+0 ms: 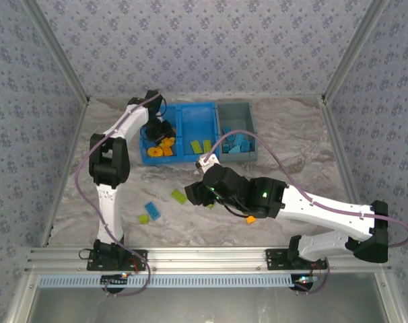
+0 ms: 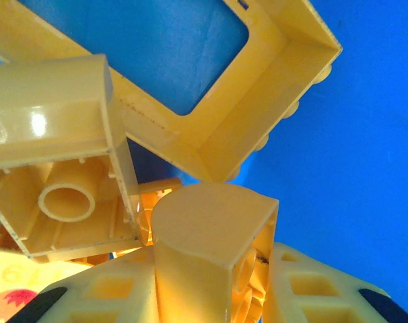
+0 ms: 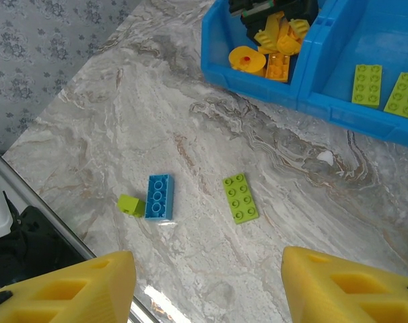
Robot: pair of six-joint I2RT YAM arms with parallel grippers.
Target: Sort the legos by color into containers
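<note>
Left gripper [image 1: 158,131] is down in the left compartment of blue bin [image 1: 197,124] at the table's 12 o'clock. Jaws partly closed, pinching an orange brick [image 2: 214,256] amid orange legos [image 1: 160,149]. Two green bricks [image 1: 200,145] in right compartment. Blue legos [image 1: 238,143] in grey bin [image 1: 234,118], at blue bin's 3 o'clock. Right gripper [image 3: 211,289] hovers mid-table, jaws wide, empty. Loose on table [image 1: 312,168] around 7 o'clock: green brick [image 3: 240,198], blue brick [image 3: 159,196] touching small green piece [image 3: 130,204].
</note>
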